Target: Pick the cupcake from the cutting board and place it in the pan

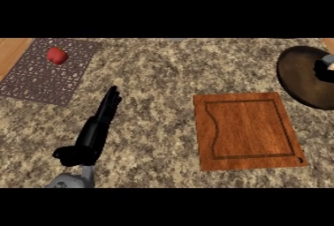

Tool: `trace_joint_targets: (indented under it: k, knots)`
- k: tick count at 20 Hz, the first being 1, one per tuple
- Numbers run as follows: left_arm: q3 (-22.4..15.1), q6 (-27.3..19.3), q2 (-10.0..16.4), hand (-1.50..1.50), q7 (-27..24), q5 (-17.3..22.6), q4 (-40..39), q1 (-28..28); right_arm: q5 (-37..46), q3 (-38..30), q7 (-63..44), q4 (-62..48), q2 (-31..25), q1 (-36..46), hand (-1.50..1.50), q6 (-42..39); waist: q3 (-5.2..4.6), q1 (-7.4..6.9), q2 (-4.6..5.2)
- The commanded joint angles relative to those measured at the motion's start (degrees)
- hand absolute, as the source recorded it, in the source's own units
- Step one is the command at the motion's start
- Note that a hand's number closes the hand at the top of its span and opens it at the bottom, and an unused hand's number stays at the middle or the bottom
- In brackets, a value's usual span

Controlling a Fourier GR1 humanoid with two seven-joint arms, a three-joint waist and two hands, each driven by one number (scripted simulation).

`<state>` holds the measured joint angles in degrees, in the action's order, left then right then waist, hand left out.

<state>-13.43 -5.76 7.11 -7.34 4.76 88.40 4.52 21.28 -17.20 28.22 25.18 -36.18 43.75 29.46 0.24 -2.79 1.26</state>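
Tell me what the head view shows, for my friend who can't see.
The wooden cutting board lies bare on the speckled counter, and a small thing, cut off by the edge, sits in the dark pan at right. The left hand rests open at lower left; a red thing lies on a patterned mat.

No legible text, label, brand, number or sign on any surface. Cutting board point(248, 131): bare wood grain, routed groove only. Mat point(49, 70): repeating lattice pattern, apparently ornament, not lettering. Pan point(301, 77): dark face, no visible stamp. Counter point(163, 79): speckled stone, no markings.
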Motion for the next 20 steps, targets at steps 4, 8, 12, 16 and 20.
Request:
trace_joint_targets:
  k: [4, 8, 12, 16, 20]
  knots:
    - [-2.3, 0.5, -0.6, 0.0, 0.0, -1.1, 1.9, -1.5, 1.9, 0.2, -2.1, -12.5, -4.1, 3.4, 1.5, -6.4, 0.04, -2.4, 0.55]
    - [-1.9, 0.7, -0.9, 0.0, -0.6, -1.2, 0.2, 0.8, 9.1, 7.6, -6.7, -16.9, -3.3, 4.1, -1.5, -13.1, 0.01, -3.62, 1.23]
    - [-1.6, 0.6, -1.5, 0.0, 2.4, -0.3, 1.6, 2.9, 5.9, 5.0, -6.1, -18.3, -0.9, 7.4, -1.5, -20.8, 0.27, -3.52, 1.16]
    - [-1.6, 0.2, -2.0, 0.0, 1.3, -0.8, 0.4, 2.9, 3.0, 1.7, -1.9, -17.5, -1.6, 8.1, -1.5, -21.2, 0.35, -3.07, 1.37]
    - [-0.8, 0.5, -1.3, 0.0, 1.6, -0.3, 1.1, 1.8, -2.8, -4.2, 3.6, -16.2, -0.2, 7.5, -1.5, -19.2, 0.31, -2.18, 0.88]
